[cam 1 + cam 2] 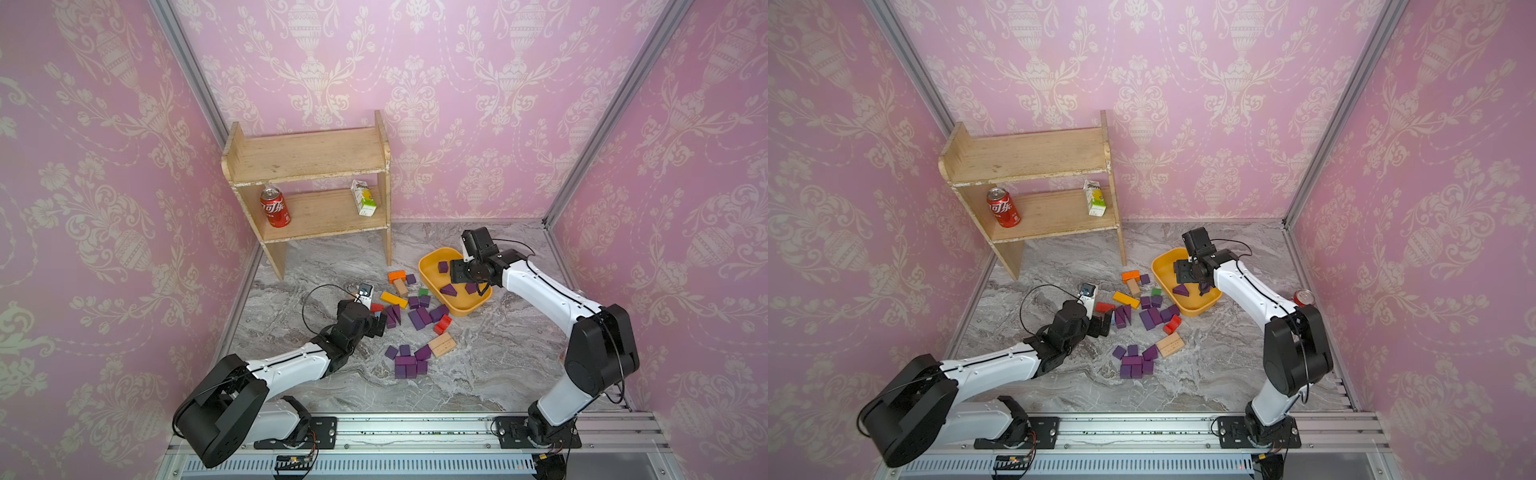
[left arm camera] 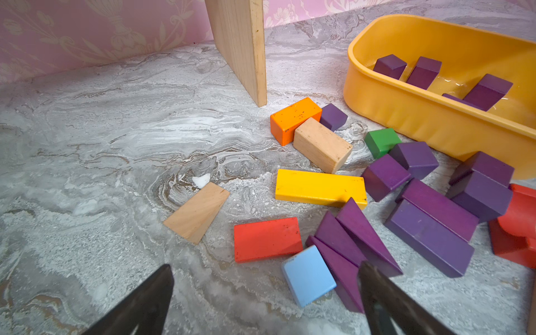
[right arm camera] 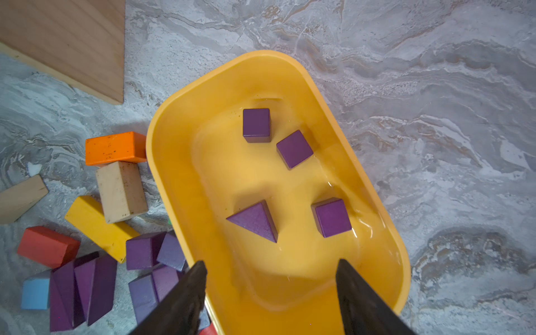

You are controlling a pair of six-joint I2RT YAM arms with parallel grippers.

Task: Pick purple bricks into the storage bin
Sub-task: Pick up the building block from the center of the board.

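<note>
My right gripper (image 3: 271, 262) hangs over the bin (image 3: 177, 188), jaws well apart and nothing between them. The right wrist view gives me the bin's whole floor. Four purple bricks (image 3: 294, 148) lie in it, three cubes and a wedge, none touching another. In both top views the gripper covers part of that floor, so I count fewer there.

The left gripper (image 2: 265, 265) is spread wide and empty. It sits low over the tabletop (image 1: 478, 374), across the loose blocks from the bin. The left wrist view shows plainly what the top views barely give: a blue block (image 2: 309, 275) and purple wedges (image 2: 348, 246) lying side by side. One finger (image 2: 383, 295) stands in front of the wedges, and I cannot tell whether it touches them.

More purple bricks lie just beside the bin's long wall, mixed with blocks of other colours (image 2: 319, 187). Only the top views show a second purple heap (image 1: 407, 363), well apart from the bin toward the arm bases. Only they show the whole shelf (image 1: 307, 166) beyond the bin, with a can (image 1: 275, 208) and a carton (image 1: 363, 198) on its lower board. In a top view a second can (image 1: 1304, 296) peeps past the right arm, on the bin's side away from the blocks.
</note>
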